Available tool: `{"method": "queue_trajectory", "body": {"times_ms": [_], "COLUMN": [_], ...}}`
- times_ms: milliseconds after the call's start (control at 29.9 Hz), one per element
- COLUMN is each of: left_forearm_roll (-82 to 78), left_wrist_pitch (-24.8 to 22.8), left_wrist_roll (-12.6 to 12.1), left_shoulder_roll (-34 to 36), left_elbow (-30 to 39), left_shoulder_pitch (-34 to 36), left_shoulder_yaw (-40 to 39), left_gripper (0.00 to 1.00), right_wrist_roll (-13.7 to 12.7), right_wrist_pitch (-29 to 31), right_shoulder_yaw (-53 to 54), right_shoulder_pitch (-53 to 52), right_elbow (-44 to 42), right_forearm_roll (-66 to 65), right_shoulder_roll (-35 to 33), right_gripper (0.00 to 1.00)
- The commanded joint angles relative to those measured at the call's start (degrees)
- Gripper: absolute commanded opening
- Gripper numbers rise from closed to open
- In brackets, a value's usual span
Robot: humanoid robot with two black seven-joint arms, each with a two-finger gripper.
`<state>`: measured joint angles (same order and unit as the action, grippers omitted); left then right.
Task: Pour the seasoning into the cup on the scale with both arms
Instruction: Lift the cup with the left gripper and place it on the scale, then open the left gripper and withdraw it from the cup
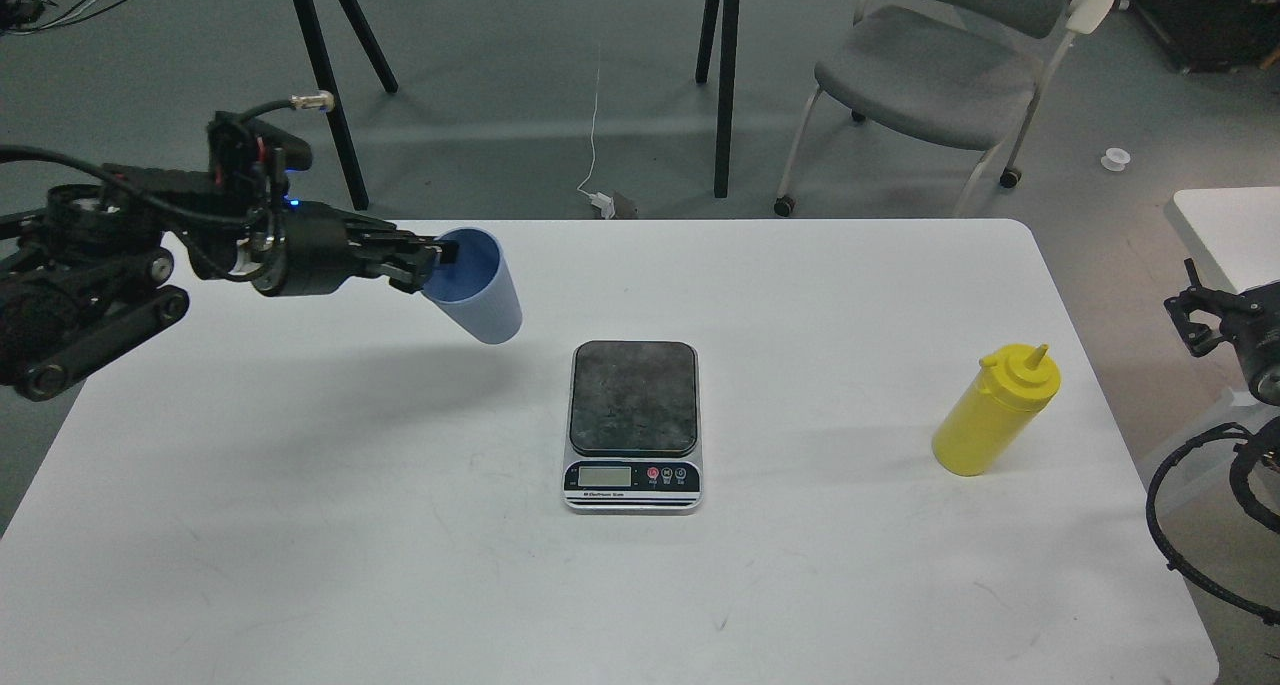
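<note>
My left gripper (437,258) is shut on the rim of the pale blue ribbed cup (483,296) and holds it tilted in the air, above the table (300,525), up and to the left of the scale. The scale (632,410) lies flat at the table's middle, its dark platform bare and its display toward me. The yellow seasoning bottle (994,412) stands upright at the table's right side. My right gripper (1205,317) hangs off the table's right edge, well apart from the bottle; its fingers cannot be told apart.
A grey chair (935,70) and black table legs (725,85) stand on the floor behind the table. A second white table's corner (1225,225) shows at the far right. Black cable hoses (1165,525) loop by the right edge.
</note>
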<state>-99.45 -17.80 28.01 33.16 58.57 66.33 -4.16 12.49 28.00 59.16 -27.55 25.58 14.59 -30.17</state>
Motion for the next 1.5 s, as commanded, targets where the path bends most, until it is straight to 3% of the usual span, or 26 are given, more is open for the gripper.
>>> {"method": "queue_trajectory", "body": {"times_ms": [0,267,535,969,1069,1169,1203,1470], "left_forearm_roll": [-1.4,-1.5,-1.5,-1.5,-0.7,0.1,1.1,29.4], "left_wrist_pitch": [-1.1,-2.0,-1.9,-1.9,-2.0,-1.7,-1.6,-1.4], "left_wrist_roll": [0.0,-0.3,-0.5,-0.6,-0.5,-0.4,-0.4,-0.3], "left_shoulder_roll": [-7.3,-17.9,-18.1,-18.0,-18.0,-17.9,-17.5,-13.7], "left_elbow": [-0.2,-9.2,-13.2,-13.3,-13.3,-13.3,-13.2,-13.2], "left_shoulder_pitch": [2.0,2.8,1.5,0.9,1.0,1.3,1.3,1.8], "left_shoulder_yaw": [1.8,6.9,7.4,7.4,7.3,6.5,6.4,-0.9], "left_gripper": [0.04,0.05,0.08,0.17,0.32,0.66,0.73,0.93], "right_wrist_roll": [0.0,0.5,0.5,0.5,0.5,0.5,0.5,0.2], "right_wrist_pitch": [0.0,0.0,0.0,0.0,0.0,0.0,0.0,0.0], "right_shoulder_yaw": [0.1,0.1,0.1,0.3,0.3,0.3,0.3,0.7], "right_shoulder_pitch": [0.5,0.7,0.8,0.8,1.1,1.4,1.7,8.5], "right_elbow": [0.0,0.0,0.0,0.0,0.1,0.2,0.3,8.2], "right_forearm_roll": [0.1,0.1,0.1,0.1,0.1,0.1,0.1,3.1], "right_shoulder_roll": [-0.6,-1.3,-1.3,-1.3,-1.3,-1.3,-1.4,-6.5], "right_gripper": [1.00,1.00,1.00,1.00,1.00,1.00,1.00,1.00]}}
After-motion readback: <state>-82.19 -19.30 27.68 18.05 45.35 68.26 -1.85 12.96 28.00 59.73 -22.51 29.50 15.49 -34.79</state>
